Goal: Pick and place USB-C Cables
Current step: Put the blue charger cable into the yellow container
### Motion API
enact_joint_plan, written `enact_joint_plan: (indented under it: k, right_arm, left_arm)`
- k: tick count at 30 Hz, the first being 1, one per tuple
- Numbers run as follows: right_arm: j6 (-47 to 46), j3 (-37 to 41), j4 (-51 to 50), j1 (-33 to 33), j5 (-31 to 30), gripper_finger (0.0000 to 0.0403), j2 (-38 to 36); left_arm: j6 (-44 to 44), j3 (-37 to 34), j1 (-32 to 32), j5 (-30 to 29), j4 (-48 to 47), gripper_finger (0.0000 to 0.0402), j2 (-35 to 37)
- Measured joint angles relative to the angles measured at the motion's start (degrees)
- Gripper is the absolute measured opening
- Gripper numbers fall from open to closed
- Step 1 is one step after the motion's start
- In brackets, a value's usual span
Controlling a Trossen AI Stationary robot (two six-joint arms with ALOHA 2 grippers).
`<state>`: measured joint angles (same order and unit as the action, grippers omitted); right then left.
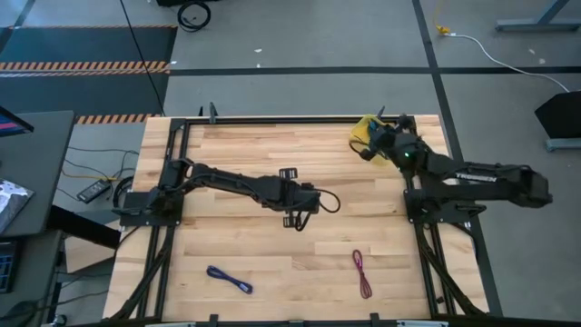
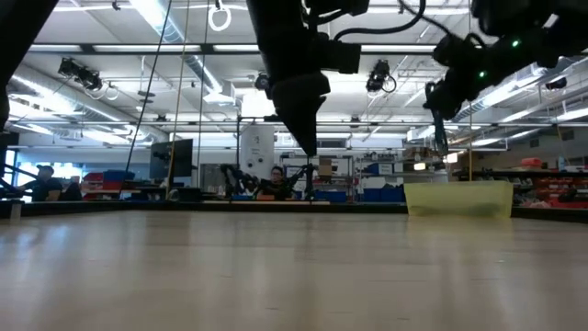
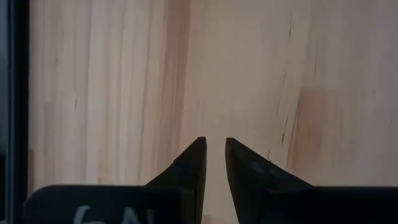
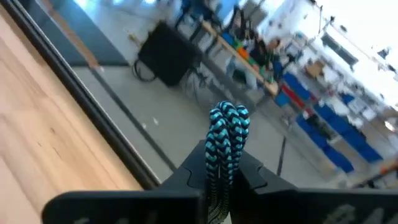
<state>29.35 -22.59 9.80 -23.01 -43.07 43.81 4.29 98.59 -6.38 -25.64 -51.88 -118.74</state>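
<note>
My right gripper (image 1: 374, 141) is over the yellow bin (image 1: 365, 130) at the table's far right and is shut on a teal-and-black braided cable bundle (image 4: 227, 134). In the low view it (image 2: 443, 103) hangs above the bin (image 2: 459, 199). My left gripper (image 1: 298, 216) is over the table's middle, pointing down, its fingers (image 3: 215, 155) a narrow gap apart and empty above bare wood. A dark blue-purple cable (image 1: 229, 280) and a maroon cable (image 1: 363, 273) lie flat on the table near its front edge. The green and violet cables are out of view. My right gripper pinches the teal cable bundle between its two fingers, just below its folded loop end (image 4: 225, 155). The loop end sticks out past the fingertips, with several strands side by side. The bundle is lifted clear of the table; the rest of it is hidden behind the fingers.
The dark frame rails (image 1: 177, 163) run along the table's left, far and right sides. Bare wood (image 1: 272, 263) lies between the two cables at the front. In the low view a person (image 2: 276, 179) sits in the room beyond the table.
</note>
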Motion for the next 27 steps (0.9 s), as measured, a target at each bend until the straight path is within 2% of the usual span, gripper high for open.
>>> enact_joint_plan:
  k: [6, 16, 19, 23, 27]
  right_arm:
    - [-10.3, -3.6, -9.8, -9.5, 10.6, 0.0028, 6.4]
    - [-11.6, -13.3, -26.5, -15.8, 12.7, 0.0028, 14.2]
    - [-13.2, -18.4, -32.8, -17.0, 16.2, 0.0028, 15.7]
    - [-16.5, -24.3, -42.1, -19.5, 23.7, 0.0028, 19.0]
    - [-17.1, -27.3, -46.5, -23.5, 27.5, 0.0028, 23.1]
  left_arm:
    - [-0.4, 0.0, -0.7, -0.7, 0.1, 0.0066, 0.0]
    - [-0.4, 0.0, -0.7, -0.7, 0.2, 0.0066, 0.0]
    - [-0.4, 0.0, -0.7, -0.7, 0.2, 0.0066, 0.0]
    - [-0.1, 0.0, -0.9, -0.7, 0.1, 0.0066, 0.0]
    - [3.9, 0.0, -1.7, -2.8, 0.1, 0.0066, 0.0]
